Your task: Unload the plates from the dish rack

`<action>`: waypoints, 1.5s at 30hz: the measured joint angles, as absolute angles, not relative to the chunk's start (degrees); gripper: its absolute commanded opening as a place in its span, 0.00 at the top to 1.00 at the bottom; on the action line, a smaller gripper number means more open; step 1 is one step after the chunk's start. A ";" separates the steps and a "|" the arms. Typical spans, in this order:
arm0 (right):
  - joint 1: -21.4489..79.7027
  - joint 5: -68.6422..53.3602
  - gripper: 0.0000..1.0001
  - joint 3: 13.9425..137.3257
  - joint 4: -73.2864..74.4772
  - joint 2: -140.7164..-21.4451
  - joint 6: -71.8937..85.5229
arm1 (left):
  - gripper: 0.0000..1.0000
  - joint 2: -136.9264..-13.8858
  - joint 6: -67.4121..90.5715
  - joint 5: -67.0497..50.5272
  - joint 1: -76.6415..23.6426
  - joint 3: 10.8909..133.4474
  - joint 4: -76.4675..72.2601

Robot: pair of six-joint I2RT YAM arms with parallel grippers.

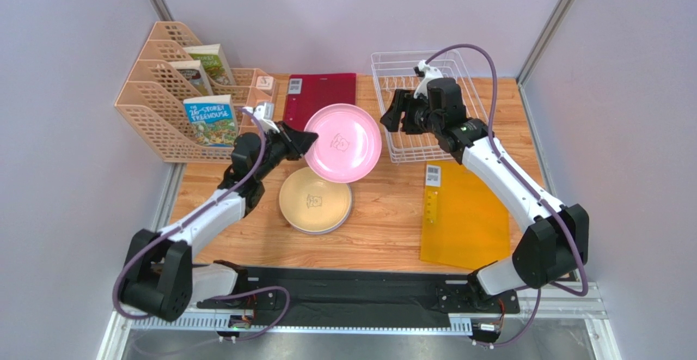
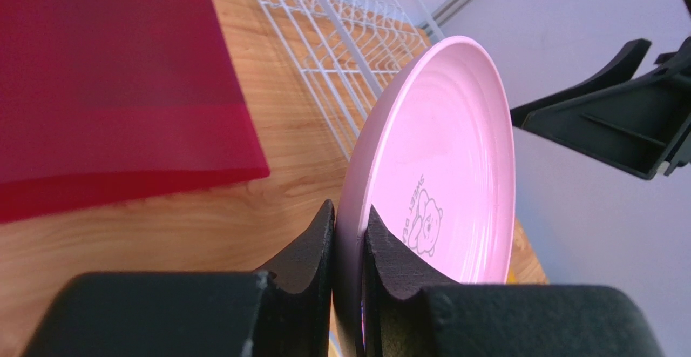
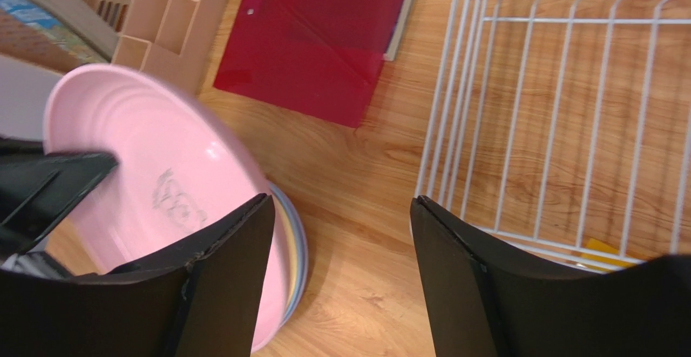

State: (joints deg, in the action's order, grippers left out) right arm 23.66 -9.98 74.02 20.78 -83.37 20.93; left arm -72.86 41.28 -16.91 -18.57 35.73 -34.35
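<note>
A: Overhead?
B: The left gripper [image 1: 303,142] is clamping the pink plate [image 1: 344,142], tilted, over the cream-yellow plate [image 1: 315,203], beside the dish rack [image 1: 393,67].
A: Left wrist?
B: Its fingers [image 2: 304,248] are pinching the rim.
A: Right wrist?
B: The right gripper [image 3: 341,203] is hanging spread and empty at the rack's edge.

I am logging the dish rack [image 1: 391,72] sitting at the far right of the table [image 1: 384,229]. The file holders [image 1: 155,107] are standing far left with books [image 1: 210,120] in them, and a folder [image 1: 319,98] is lying between. The plate stack [image 1: 315,201] is resting at centre. One plate [image 1: 344,143] is hanging above its far edge, clamped in the left gripper [image 1: 304,141]. A flat sheet [image 1: 462,217] is lying before the rack.
</note>
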 measured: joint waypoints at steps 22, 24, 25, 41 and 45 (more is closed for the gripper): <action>23.59 4.89 0.28 74.74 22.70 -85.86 17.26 | 0.87 -45.39 35.40 -0.30 -18.65 11.35 -12.05; 23.59 4.86 0.29 74.50 22.37 -85.62 17.26 | 0.83 -44.45 34.81 0.86 -18.65 11.35 -11.86; 23.59 4.86 0.29 74.46 22.26 -85.58 17.26 | 0.80 -44.23 34.59 1.30 -18.65 11.35 -11.68; 23.59 6.44 0.27 72.36 19.86 -84.05 16.56 | 0.39 -38.74 32.03 3.16 -18.68 12.69 -5.80; 23.59 8.56 0.27 70.22 18.02 -83.07 15.57 | 0.31 -35.97 30.06 3.44 -18.68 16.95 -1.76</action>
